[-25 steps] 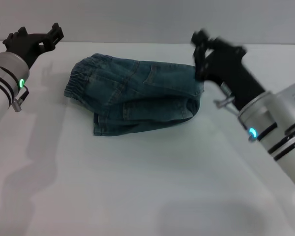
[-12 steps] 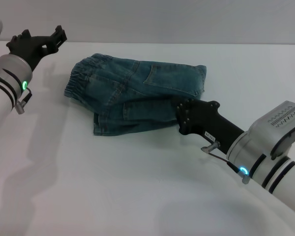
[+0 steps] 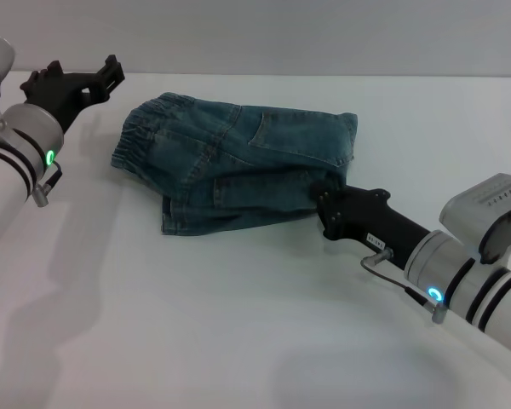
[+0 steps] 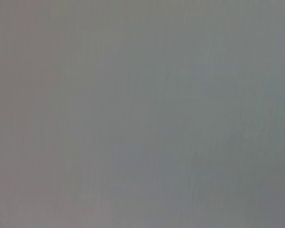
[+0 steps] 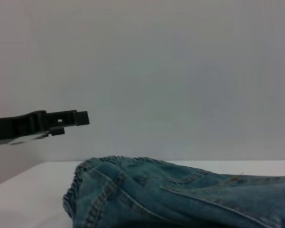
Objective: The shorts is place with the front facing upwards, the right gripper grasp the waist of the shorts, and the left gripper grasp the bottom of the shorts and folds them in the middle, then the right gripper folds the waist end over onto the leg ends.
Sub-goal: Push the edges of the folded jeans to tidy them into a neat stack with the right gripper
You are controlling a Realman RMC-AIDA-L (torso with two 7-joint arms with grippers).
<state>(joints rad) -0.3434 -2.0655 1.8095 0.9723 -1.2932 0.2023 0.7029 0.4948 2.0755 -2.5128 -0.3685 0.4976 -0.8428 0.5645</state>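
White table (image 3: 238, 341); shorts (image 3: 238, 166) touching right claw (image 3: 325, 209)

a plain, featureless grey surface fills the view.

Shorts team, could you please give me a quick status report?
Right gripper low at the right edge of the shorts, grip unclear. Left gripper open, raised off to their left, holding nothing. Shorts lie folded on the table. Nothing in the way.

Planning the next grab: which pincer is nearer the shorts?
Right. The right pincer sits at the shorts' near right edge; the left pincer hovers apart, beyond the waist.
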